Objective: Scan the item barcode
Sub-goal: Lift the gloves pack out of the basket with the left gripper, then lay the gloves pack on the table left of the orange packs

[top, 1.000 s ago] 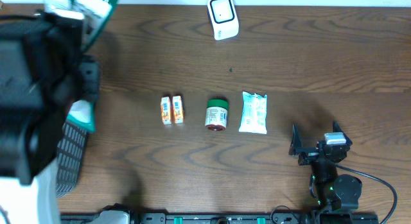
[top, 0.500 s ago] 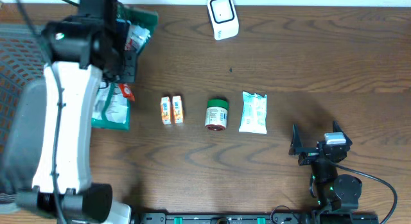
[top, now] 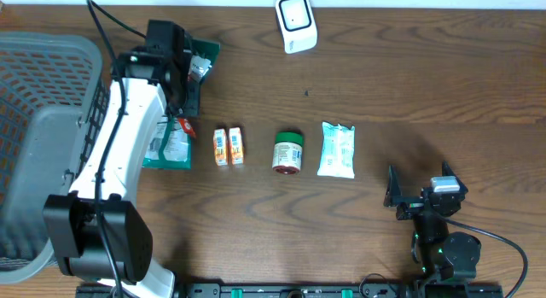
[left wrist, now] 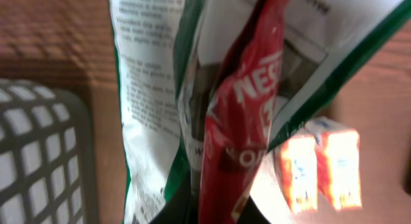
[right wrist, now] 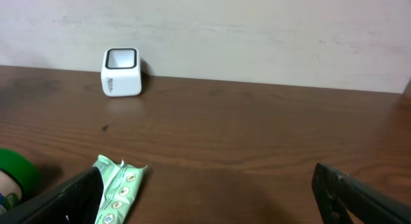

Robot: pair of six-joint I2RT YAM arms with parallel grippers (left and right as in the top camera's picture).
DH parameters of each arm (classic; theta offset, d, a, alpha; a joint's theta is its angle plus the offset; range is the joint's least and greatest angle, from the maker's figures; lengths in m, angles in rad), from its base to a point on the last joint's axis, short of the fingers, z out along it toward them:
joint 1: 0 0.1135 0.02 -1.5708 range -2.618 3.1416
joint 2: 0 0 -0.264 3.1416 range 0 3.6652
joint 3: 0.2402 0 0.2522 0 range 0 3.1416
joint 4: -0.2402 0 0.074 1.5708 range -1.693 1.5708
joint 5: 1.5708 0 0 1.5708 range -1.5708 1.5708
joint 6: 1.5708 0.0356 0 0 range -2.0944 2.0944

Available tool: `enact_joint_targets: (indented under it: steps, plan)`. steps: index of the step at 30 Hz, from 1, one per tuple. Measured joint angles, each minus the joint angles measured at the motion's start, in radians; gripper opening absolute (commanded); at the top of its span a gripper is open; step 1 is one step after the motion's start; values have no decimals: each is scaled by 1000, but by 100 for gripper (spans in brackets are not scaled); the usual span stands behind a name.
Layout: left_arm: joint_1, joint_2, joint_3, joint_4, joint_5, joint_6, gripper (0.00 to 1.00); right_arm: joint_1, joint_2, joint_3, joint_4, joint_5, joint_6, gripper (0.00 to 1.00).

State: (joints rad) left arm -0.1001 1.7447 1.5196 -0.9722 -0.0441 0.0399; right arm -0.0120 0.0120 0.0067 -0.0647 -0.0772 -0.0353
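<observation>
Left wrist view, bag lettering legible, overhead, too small

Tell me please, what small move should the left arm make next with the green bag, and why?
The views don't settle which small move should come next with the green bag. The left gripper is shut on the bag, which is beside the basket, well to the left of the scanner, so its barcode cannot be read there.
</observation>
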Motion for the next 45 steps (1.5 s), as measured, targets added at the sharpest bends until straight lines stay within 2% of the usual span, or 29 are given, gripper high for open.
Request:
enact_joint_targets:
  steps: [8, 15, 16, 17, 18, 23, 32, 36, 41, 45]
  plan:
    - [0, 0, -182, 191, -48, 0, 8, 0, 0, 0, 0, 0, 0, 99]
    - [0, 0, -231, 218, -74, 0, 8, 0, 0, 0, 0, 0, 0, 99]
    - [0, 0, -237, 224, -75, 0, 14, 0, 0, 0, 0, 0, 0, 99]
    - [0, 0, -244, 230, -76, 0, 27, 0, 0, 0, 0, 0, 0, 99]
    - [0, 0, -253, 237, -75, 3, 49, 0, 0, 0, 0, 0, 0, 99]
    - [0, 0, -266, 241, -83, -12, 62, 0, 0, 0, 0, 0, 0, 99]
    - [0, 0, -266, 239, -152, -10, 63, 0, 0, 0, 0, 0, 0, 99]
    - [0, 0, -243, 175, -178, -10, 63, 0, 0, 0, 0, 0, 0, 99]
    - [0, -49, -112, 76, -189, -1, 63, 0, 0, 0, 0, 0, 0, 99]
    - [0, -164, 62, -5, -195, 39, 63, 0, 0, 0, 0, 0, 0, 99]
